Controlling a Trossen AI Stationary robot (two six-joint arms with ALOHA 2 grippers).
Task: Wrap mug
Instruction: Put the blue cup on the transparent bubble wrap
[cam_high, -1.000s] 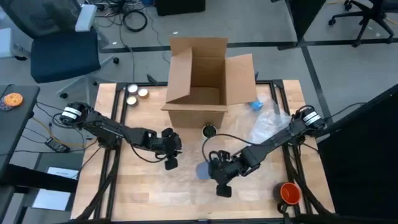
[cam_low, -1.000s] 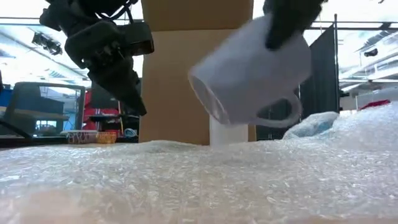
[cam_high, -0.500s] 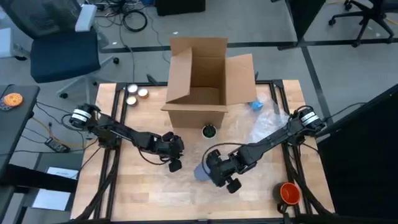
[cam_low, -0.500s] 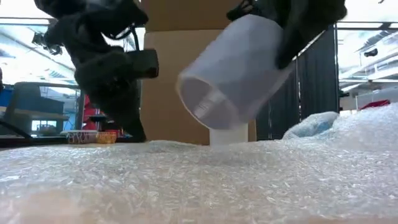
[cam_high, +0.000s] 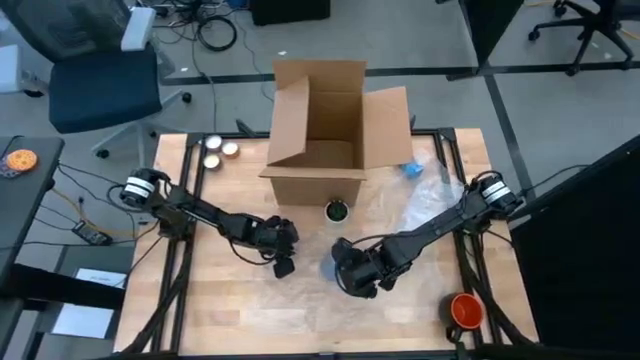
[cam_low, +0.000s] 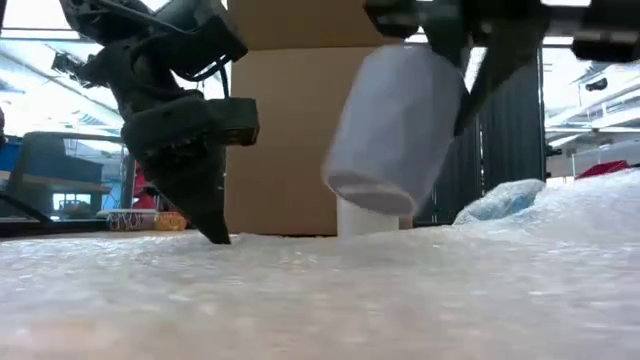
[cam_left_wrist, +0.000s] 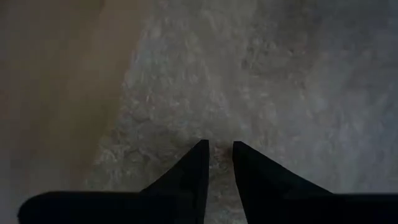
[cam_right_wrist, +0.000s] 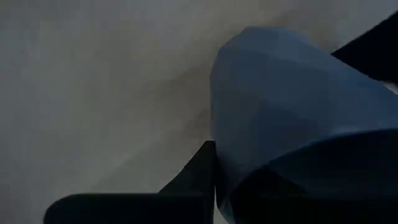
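Wrapping isn't started yet, by the look of it. The right gripper (cam_low: 470, 75) is gripping the mug (cam_low: 392, 130) & holding it tilted in the air, clear of the bubble wrap (cam_low: 320, 290), roughly mid-tabletop, toward the front edge. No wrap is folded round the mug. Still to do: set the mug on the sheet, then fold/roll the wrap over it.

The left gripper (cam_low: 212, 228) is pointing down w/ its tips on or just above the sheet, near the tabletop centre; its fingers (cam_left_wrist: 193, 168) are standing narrow, only a slim gap between them, nothing held.

Materials: the mug is looking smooth, glazed, pale blue-white, cylindrical. The bubble wrap is clear, pebbly, soft, lying mostly flat w/ a crumpled bit toward the right edge. A stiff brown cardboard box (cam_high: 325, 130) is sitting open at the back edge.
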